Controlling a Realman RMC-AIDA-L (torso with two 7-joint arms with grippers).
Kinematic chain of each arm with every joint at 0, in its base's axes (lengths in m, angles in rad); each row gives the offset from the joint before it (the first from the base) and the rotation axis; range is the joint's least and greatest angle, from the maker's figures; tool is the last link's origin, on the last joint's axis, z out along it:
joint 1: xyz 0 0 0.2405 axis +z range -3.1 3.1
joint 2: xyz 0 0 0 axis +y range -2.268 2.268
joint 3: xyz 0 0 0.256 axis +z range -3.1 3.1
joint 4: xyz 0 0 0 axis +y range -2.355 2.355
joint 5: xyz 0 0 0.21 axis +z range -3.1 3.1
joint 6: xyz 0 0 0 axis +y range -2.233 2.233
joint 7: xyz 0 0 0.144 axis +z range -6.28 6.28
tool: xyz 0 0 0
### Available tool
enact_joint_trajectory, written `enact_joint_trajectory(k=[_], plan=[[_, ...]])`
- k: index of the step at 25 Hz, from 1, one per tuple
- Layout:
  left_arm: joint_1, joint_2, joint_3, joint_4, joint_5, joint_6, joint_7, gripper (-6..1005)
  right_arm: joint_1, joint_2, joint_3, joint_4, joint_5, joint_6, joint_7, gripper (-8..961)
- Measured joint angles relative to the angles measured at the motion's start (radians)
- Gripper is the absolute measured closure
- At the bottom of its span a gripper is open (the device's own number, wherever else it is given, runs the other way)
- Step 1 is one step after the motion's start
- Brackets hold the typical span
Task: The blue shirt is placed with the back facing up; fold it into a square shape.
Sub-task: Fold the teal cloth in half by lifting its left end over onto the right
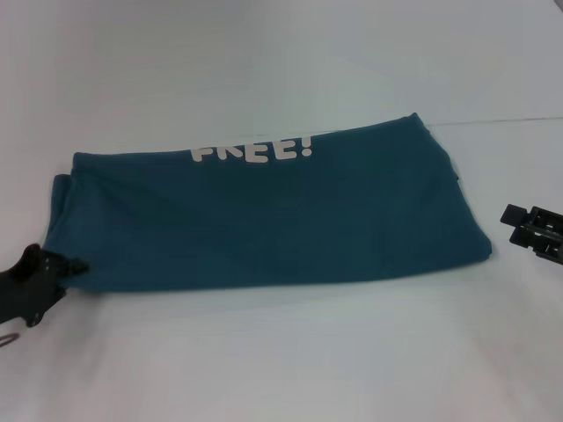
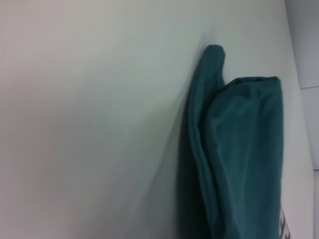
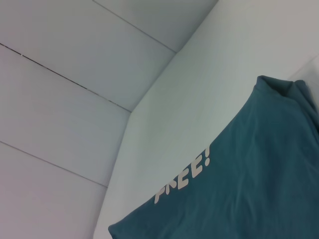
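Shirt lies folded to a long band as we line up the crosswise fold

Blue shirt (image 1: 273, 215) rests on the white table (image 1: 281, 352), already folded into a wide band that runs from our left to our right, with white lettering (image 1: 252, 150) showing along its far edge. It carries a print, then, and is not plain. At the left end the layers stack loosely, one rounded flap poking out past the others, as our left wrist view shows (image 2: 234, 149).

To make a square, we judge the next move to be a crosswise fold: one short end carried over onto the other. It wants a pinch that takes every layer at the end, a low lift, and edges matched before letting go, or the loose flap will skew the result.

Our left gripper (image 1: 53, 268) sits at the band's near left corner, its tip touching or just meeting the cloth; we cannot tell how wide it stands, but it has the fabric. Our right gripper (image 1: 535, 233) hovers above the table just beside the right end, clear of the shirt, its opening likewise unreadable.
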Motion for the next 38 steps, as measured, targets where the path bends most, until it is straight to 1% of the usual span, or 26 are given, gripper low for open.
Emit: enact_joint_trajectory(k=[4, 7, 10, 18, 24, 26, 30, 34, 38], plan=[[0.026, -0.006, -0.002, 0.007, 0.001, 0.006, 0.018, 950, 0.002, 0.002, 0.000, 0.000, -0.001, 0.000, 0.009, 249], [0.055, -0.018, -0.003, 0.036, -0.005, 0.005, 0.025, 951, 0.002, 0.004, 0.000, 0.000, -0.001, -0.002, 0.011, 249], [0.080, -0.025, -0.006, 0.069, -0.012, 0.010, 0.025, 951, 0.002, 0.004, 0.000, 0.007, -0.001, -0.003, 0.013, 249], [0.107, -0.016, -0.054, 0.096, -0.002, 0.028, 0.034, 951, 0.000, 0.005, -0.002, 0.011, -0.002, -0.003, 0.013, 249], [0.145, -0.015, -0.092, 0.128, 0.000, 0.039, 0.034, 950, -0.004, 0.006, -0.001, 0.011, -0.002, 0.000, 0.013, 249], [0.149, -0.015, -0.096, 0.133, -0.005, 0.053, 0.040, 950, -0.003, 0.006, -0.001, 0.011, -0.002, 0.000, 0.013, 249], [0.137, -0.012, -0.104, 0.135, -0.036, 0.110, 0.073, 950, 0.001, 0.007, -0.009, 0.011, -0.002, 0.003, 0.013, 249], [0.095, -0.005, -0.105, 0.132, -0.103, 0.198, 0.091, 950, 0.002, 0.009, -0.012, 0.011, -0.002, 0.003, 0.007, 250], [0.032, 0.005, -0.103, 0.130, -0.142, 0.254, 0.087, 950, 0.002, 0.009, -0.013, 0.011, -0.002, -0.003, 0.004, 251]])
